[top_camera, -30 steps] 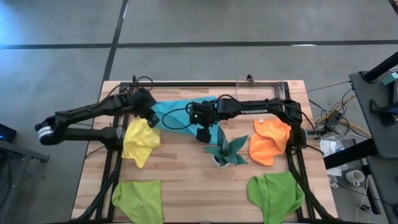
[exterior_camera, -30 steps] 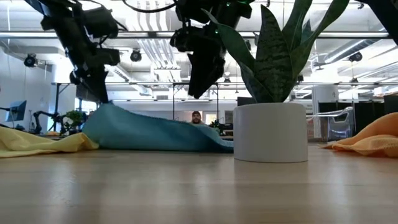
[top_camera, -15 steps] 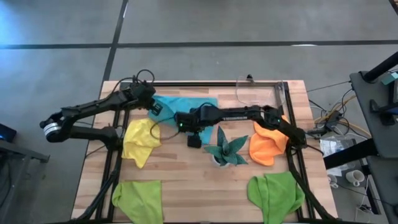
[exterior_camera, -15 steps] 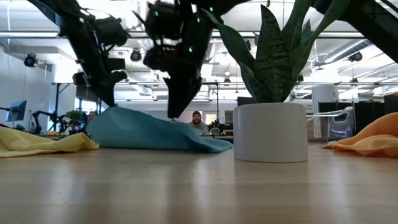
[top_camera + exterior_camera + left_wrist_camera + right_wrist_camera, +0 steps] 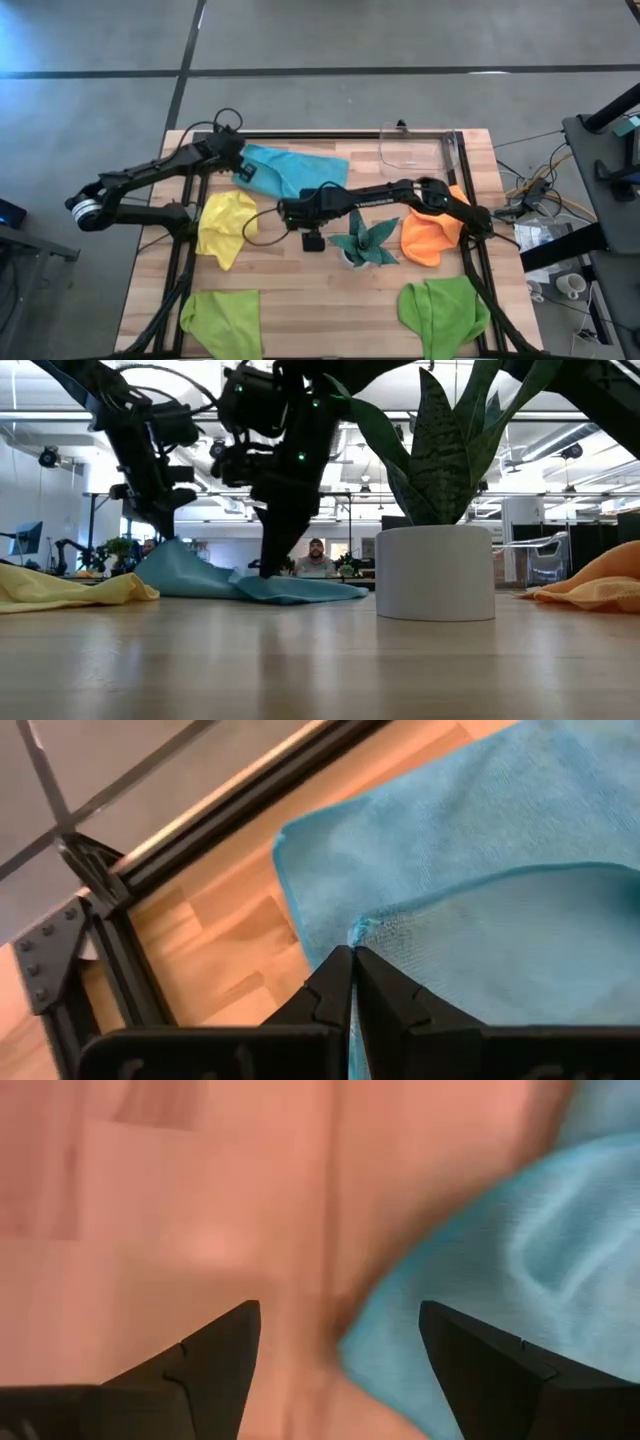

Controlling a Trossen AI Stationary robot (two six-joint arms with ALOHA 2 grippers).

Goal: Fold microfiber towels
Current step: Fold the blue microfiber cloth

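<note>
Across the wooden table [image 5: 300, 290], the light blue towel [image 5: 290, 168] lies at the far side between the arms, more compact than a second ago, when it stretched further toward the snake plant [image 5: 362, 243]. The right gripper [image 5: 335, 1342], which hung above the cloth then, has swept over toward the left and down to the towel's near edge, its fingers spread and holding nothing. The left gripper [image 5: 351, 972] stays pinched on the towel's left corner, so the fold looks under way but unfinished, with the yellow towel [image 5: 226, 226] untouched.
</note>
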